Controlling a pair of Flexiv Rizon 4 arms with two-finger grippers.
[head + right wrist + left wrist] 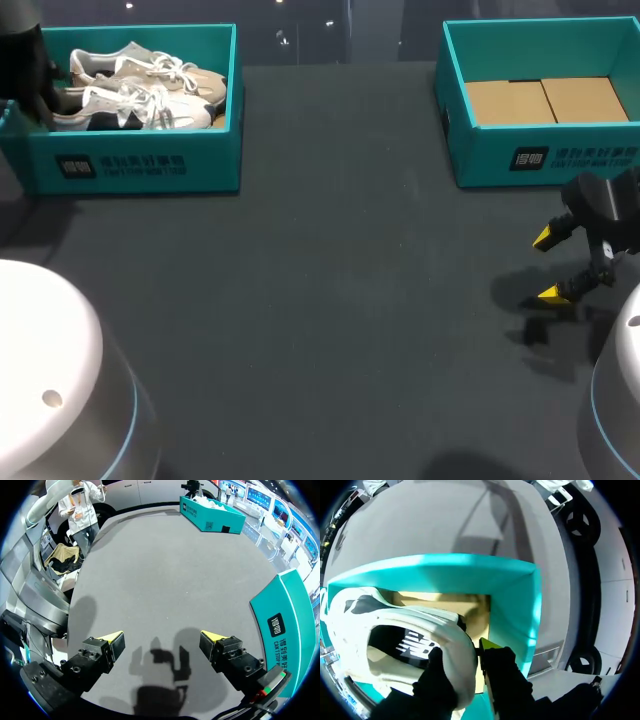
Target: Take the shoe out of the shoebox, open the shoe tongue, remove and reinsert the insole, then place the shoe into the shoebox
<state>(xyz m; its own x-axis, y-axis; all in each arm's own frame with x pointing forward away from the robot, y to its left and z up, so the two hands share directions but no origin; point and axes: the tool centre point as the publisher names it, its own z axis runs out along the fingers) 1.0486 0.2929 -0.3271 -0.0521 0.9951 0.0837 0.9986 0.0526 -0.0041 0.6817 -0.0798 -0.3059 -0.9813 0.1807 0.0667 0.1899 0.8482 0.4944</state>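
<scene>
A pair of white and beige sneakers lies in the teal shoebox at the far left; the front shoe lies beside the rear shoe. My left arm hangs over that box's left end. In the left wrist view my left gripper is shut on the heel wall of a white shoe, one finger inside the opening and the yellow-tipped finger outside, against the box wall. My right gripper stands open over bare table, its fingers wide apart with nothing between them.
A second teal shoebox stands at the far right, holding only its brown cardboard floor; it is just beside my right gripper as a teal wall. Dark grey table spreads between the boxes.
</scene>
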